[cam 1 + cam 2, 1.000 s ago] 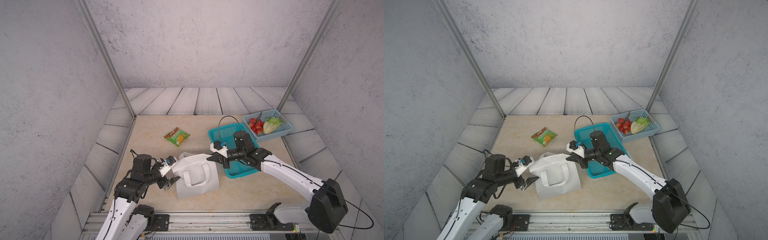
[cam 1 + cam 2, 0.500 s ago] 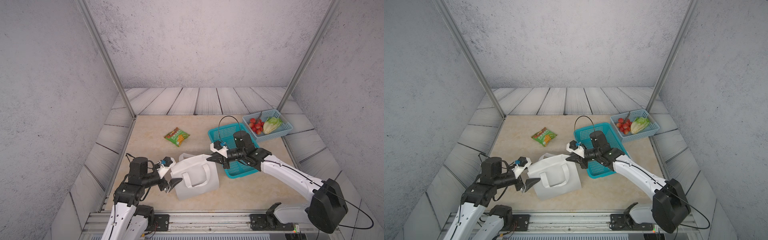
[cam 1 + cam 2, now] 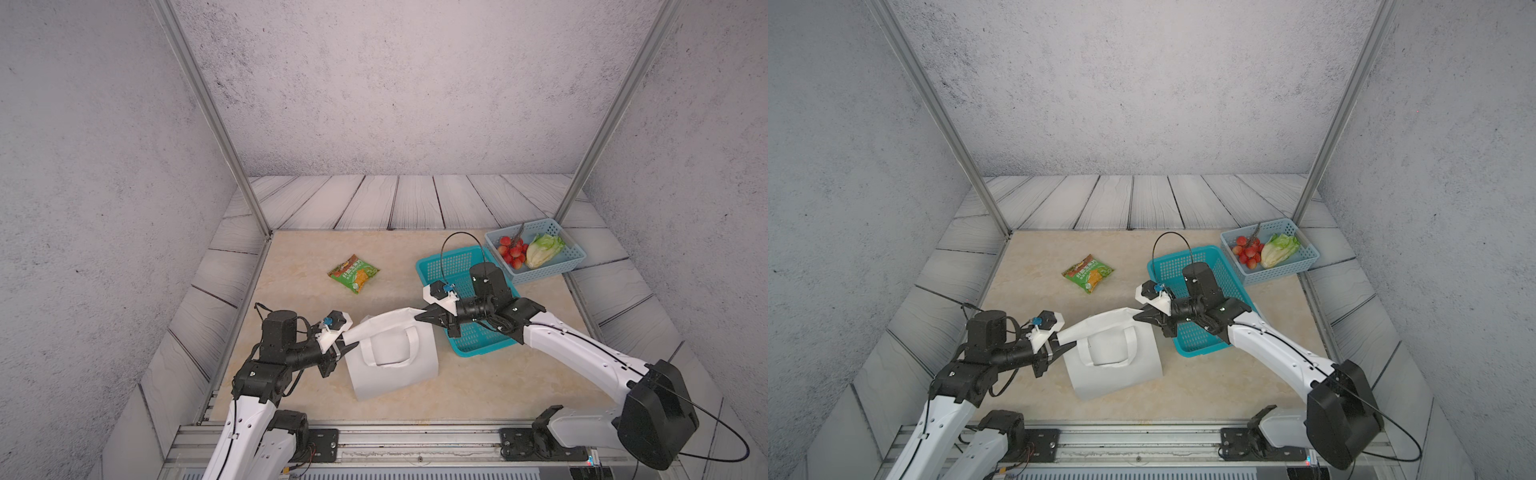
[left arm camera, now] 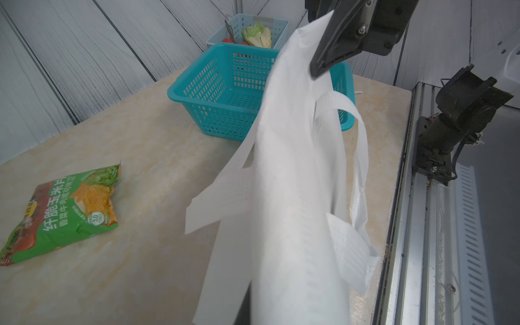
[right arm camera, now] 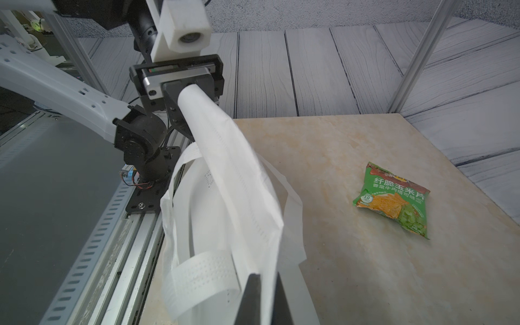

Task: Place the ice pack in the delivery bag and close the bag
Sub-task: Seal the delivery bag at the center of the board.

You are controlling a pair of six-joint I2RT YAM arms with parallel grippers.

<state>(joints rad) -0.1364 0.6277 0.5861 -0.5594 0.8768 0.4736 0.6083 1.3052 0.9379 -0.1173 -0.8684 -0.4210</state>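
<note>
White delivery bag (image 3: 395,361) — pinch by left gripper (image 5: 190,91) plain only from right wrist

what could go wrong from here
The left gripper and right gripper pinch the delivery bag at opposite ends of its top edge; pulling apart could keep its mouth flat shut. The left grip is on a thin corner and might slip. No ice pack is in view, with both grippers occupied.
</note>
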